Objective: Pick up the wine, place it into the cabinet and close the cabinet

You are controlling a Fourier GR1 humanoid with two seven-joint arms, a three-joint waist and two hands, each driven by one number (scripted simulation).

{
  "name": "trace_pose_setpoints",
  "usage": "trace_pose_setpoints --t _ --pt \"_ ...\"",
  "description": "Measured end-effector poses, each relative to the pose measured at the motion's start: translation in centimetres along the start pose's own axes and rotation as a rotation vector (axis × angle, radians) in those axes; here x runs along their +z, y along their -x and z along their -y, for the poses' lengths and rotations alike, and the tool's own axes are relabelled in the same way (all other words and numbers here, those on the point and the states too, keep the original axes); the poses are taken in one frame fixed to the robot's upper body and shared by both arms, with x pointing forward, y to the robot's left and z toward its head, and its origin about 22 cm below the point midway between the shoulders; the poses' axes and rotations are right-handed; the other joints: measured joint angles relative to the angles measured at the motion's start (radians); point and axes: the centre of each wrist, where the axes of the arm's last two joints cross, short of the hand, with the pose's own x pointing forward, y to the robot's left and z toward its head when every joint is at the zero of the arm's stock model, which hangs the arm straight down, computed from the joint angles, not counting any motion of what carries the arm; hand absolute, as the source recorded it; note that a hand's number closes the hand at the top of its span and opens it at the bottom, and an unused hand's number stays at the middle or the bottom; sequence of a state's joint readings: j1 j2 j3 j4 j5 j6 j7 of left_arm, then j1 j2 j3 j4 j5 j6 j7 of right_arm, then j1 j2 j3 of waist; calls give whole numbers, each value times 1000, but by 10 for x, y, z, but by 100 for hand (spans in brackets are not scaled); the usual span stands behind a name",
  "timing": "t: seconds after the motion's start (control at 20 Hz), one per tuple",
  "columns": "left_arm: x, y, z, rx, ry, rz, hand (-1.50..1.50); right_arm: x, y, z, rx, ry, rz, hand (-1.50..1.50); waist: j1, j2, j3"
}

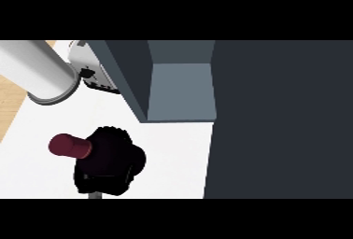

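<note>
The wine bottle shows only its dark red cap, which sticks out to the upper left of my right hand. That black hand is curled round the bottle and hides its body, low and left over the white counter. The dark grey cabinet stands just up and right of the hand. Its inside is open and blue-grey. Its door is a wide dark panel filling the right side. My left hand does not show.
A thick pale grey cylinder crosses the upper left corner, ending in a rimmed cap. A white appliance stands against the cabinet's left wall. Light wood shows past the counter's left edge.
</note>
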State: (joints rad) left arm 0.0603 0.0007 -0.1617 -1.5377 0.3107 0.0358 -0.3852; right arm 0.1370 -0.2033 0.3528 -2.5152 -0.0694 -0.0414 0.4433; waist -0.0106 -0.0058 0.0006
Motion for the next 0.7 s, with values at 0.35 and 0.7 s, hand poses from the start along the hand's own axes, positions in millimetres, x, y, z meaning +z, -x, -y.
trace_pose_setpoints --t 0.35,0.7 --pt "-25 -25 57 8 4 -17 150 2 1 4 21 2 -6 -150 -7 1 0" --pt "-65 -37 97 0 -34 -65 150 3 1 8 36 8 -3 -150 -13 4 0"
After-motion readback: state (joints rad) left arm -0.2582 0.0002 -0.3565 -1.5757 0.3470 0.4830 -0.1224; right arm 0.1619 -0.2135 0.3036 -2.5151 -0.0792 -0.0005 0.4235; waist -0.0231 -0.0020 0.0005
